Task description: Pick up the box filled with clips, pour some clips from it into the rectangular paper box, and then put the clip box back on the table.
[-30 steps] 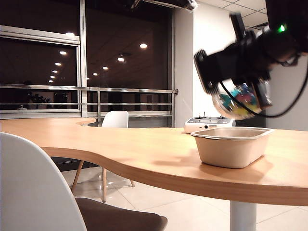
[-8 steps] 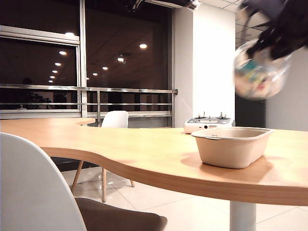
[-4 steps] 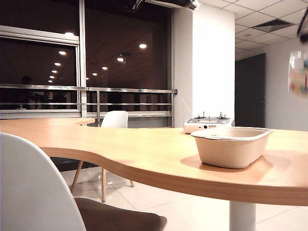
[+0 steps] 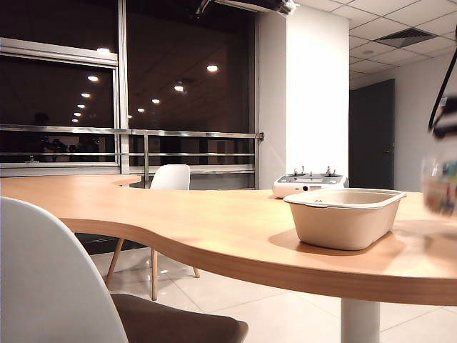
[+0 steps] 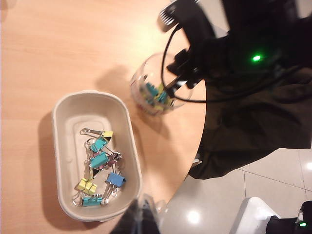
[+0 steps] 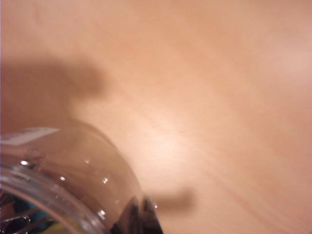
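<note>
Now the small clear round plastic tub of clips [image 5: 158, 87] sits low over the light wood counter [image 5: 58, 44], just beside the beige paper tray with rounded corners [image 5: 63, 109]. The right gripper [image 5: 178, 73] holds the tub at its rim, its fingers pinching the tub's wall. Some little coloured clips [image 5: 100, 158], blue, yellow and green, lie in the tray. The left gripper [image 5: 143, 214] hangs high above the tray's end, its fingers pressed together on nothing. A white-grey device with small sticks [image 4: 308, 182] stands behind the tray.
</note>
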Motion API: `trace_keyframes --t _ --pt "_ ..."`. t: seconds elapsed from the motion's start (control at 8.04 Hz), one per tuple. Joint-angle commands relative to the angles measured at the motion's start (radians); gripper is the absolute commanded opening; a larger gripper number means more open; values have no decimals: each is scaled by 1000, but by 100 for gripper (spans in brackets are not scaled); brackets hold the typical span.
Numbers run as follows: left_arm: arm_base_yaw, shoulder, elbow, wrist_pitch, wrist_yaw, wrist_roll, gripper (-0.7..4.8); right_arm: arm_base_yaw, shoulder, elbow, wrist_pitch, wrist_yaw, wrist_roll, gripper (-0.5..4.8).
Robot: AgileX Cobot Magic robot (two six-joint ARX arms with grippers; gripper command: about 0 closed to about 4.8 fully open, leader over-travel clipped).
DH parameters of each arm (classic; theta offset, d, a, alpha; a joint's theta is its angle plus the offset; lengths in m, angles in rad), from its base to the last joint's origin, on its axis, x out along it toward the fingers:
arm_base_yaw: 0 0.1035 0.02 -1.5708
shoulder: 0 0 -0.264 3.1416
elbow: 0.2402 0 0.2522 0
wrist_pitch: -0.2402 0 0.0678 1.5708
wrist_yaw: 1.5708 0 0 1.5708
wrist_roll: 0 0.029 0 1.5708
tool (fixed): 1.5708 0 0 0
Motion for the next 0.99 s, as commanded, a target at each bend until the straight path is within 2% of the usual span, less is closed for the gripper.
trace_keyframes --t 0.12,0.25,0.62,0.87,0.99 --pt "0 -6 1 4 6 -3 -6 0 62 5 4 -78 17 31" --pt "0 -6 1 6 4 -3 -6 0 63 5 17 -78 16 121" --pt "0 -7 1 5 2 -3 -6 0 63 12 11 -74 17 122" --pt "0 -8 2 -2 2 -3 -6 0 62 49 -35 -74 16 154" --pt "0 -9 2 -3 2 -3 -6 0 60 77 -57 -76 16 154"
